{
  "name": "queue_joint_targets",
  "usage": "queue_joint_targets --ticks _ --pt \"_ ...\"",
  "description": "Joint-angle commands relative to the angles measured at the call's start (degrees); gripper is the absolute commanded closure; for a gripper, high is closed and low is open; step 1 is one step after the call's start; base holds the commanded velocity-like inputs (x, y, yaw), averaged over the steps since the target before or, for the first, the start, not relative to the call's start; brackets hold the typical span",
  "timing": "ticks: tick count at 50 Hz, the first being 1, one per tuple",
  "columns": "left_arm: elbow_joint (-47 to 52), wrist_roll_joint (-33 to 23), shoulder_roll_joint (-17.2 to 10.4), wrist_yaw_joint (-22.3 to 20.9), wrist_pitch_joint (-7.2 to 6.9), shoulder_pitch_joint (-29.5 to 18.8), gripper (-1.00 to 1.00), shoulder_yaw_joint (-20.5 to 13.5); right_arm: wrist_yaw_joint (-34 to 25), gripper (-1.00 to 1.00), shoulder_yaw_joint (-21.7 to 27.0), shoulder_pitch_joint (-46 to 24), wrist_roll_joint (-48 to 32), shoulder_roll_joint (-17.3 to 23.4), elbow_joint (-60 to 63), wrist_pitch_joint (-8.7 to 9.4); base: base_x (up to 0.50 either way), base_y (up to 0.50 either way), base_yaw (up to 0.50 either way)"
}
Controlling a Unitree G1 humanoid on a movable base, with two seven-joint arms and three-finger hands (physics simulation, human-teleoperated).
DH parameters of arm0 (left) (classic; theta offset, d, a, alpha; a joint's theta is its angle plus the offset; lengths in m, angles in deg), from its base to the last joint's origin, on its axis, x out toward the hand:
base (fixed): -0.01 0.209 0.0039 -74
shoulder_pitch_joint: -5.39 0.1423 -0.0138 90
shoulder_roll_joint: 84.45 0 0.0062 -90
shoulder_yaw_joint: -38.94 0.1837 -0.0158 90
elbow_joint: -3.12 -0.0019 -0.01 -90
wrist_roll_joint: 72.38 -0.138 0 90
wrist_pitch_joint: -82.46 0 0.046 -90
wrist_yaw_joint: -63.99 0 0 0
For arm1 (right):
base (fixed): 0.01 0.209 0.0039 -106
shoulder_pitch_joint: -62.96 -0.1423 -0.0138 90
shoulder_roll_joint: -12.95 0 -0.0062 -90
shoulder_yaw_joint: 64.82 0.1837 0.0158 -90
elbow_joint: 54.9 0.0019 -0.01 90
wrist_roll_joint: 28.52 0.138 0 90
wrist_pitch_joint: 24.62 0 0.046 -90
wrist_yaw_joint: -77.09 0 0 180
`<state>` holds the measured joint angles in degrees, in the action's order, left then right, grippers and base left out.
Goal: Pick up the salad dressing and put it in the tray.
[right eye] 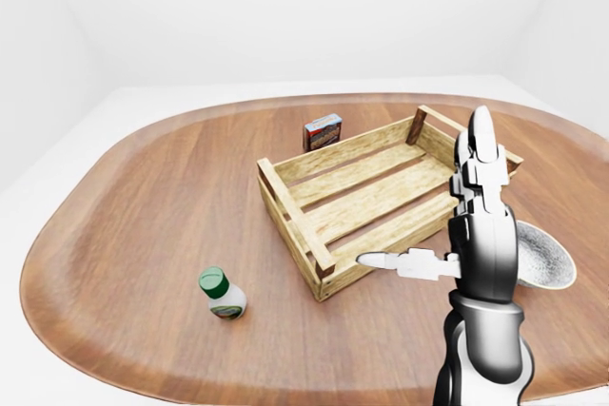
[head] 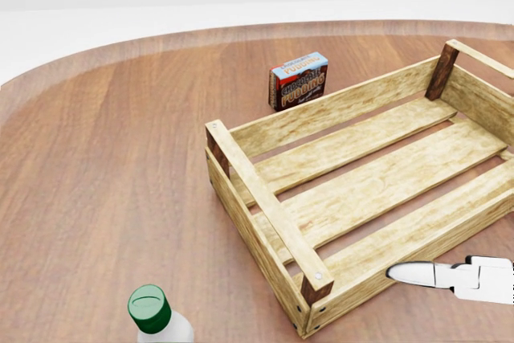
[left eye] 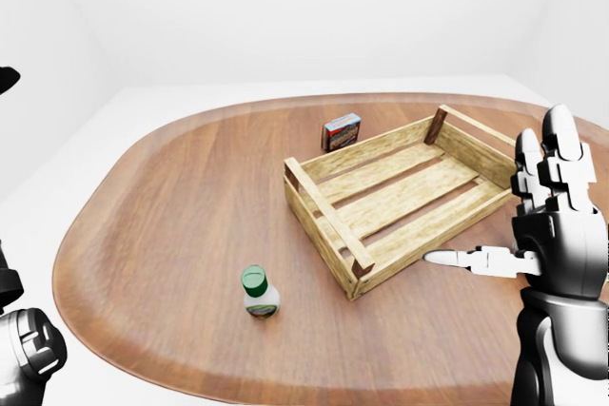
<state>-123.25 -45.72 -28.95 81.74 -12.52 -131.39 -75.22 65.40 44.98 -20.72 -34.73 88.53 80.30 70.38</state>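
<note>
The salad dressing (left eye: 259,296) is a small white bottle with a green cap, upright on the wooden table at lower centre of the left-eye view; its cap shows at the bottom of the head view (head: 151,311). The tray (left eye: 400,192) is an empty slatted wooden crate to the bottle's right. My right hand (left eye: 533,211) is open at the right edge, fingers up, thumb (left eye: 466,259) pointing left by the crate's near wall. My left hand (left eye: 29,349) shows only partly at the lower left corner, away from the bottle.
A small red and blue box (left eye: 342,130) stands beyond the crate's far left side. A grey bowl (right eye: 544,259) shows behind my right hand in the right-eye view. The oval table's edge (left eye: 114,349) runs near the bottom left.
</note>
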Motion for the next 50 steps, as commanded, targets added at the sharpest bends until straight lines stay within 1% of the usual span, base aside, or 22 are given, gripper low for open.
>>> queue_joint_targets --ticks 1,8,9,12,16,28,32,33,34,37,39,45,48,50 --pt "-0.2 -0.4 0.4 -0.2 0.01 0.0 -1.00 0.2 0.4 -1.00 -0.5 0.3 1.0 -0.1 -1.0 0.00 0.50 0.08 0.00" --pt "0.2 -0.4 0.5 -0.1 -0.02 0.3 -1.00 0.1 0.4 -1.00 -0.5 0.4 1.9 -0.1 -0.8 0.00 0.50 0.01 0.00" --pt "0.0 -0.4 0.7 -0.3 0.18 0.4 -1.00 0.1 -0.9 -1.00 -1.3 1.7 4.8 -1.7 -1.3 0.00 -0.13 -0.12 0.00" --pt "0.1 -0.5 0.7 -0.3 0.31 0.5 -1.00 0.1 -0.6 -1.00 -1.8 2.1 4.6 -1.3 -1.8 0.00 0.00 0.00 0.00" --pt "0.4 -0.5 0.7 -0.2 0.14 0.6 -1.00 0.0 -0.4 -1.00 -2.1 2.3 4.4 -0.9 -2.5 0.00 0.00 0.00 0.00" --pt "0.2 -0.9 1.1 -0.3 0.46 0.6 -1.00 0.2 0.1 -1.00 -1.8 2.0 5.2 -0.7 -4.2 0.00 0.00 0.00 0.00" --pt "0.4 -0.9 1.2 -0.3 0.41 0.6 -1.00 0.1 -0.2 -1.00 -0.7 1.3 9.1 -1.0 -5.2 0.00 -0.05 -0.37 0.00" --pt "0.4 -1.0 1.2 -0.3 0.41 0.6 -1.00 0.1 0.0 -1.00 -1.4 1.6 8.1 -0.5 -5.2 0.00 -0.10 -0.49 0.00" --pt "0.4 -1.0 1.1 -0.3 0.38 0.6 -1.00 0.1 0.5 -1.00 -3.1 2.3 4.6 0.3 -5.4 0.00 -0.09 -0.49 0.00" --pt "0.5 -1.0 1.1 -0.3 0.40 0.7 -1.00 0.1 0.1 -1.00 -3.7 2.3 4.0 0.0 -5.3 0.00 0.00 0.00 0.00" --pt "0.3 -1.0 1.2 -0.4 0.55 0.7 -1.00 0.1 -0.5 -1.00 -2.7 2.3 5.5 -0.5 -5.2 0.00 0.00 0.00 0.00" --pt "-0.2 -1.1 1.4 -0.5 1.01 0.6 -1.00 0.2 -0.8 -1.00 -3.6 2.4 4.6 -0.4 -5.5 0.00 0.00 0.00 0.00" --pt "-0.4 -1.1 1.4 -0.6 1.13 0.5 -1.00 0.3 -1.7 -1.00 -4.5 3.3 3.1 0.0 -5.6 0.00 0.00 0.00 0.00" --pt "-0.2 -1.1 1.4 -0.5 0.98 0.5 -1.00 0.3 -2.8 -1.00 -5.2 3.7 1.9 0.1 -5.1 0.00 0.46 -0.04 0.00"
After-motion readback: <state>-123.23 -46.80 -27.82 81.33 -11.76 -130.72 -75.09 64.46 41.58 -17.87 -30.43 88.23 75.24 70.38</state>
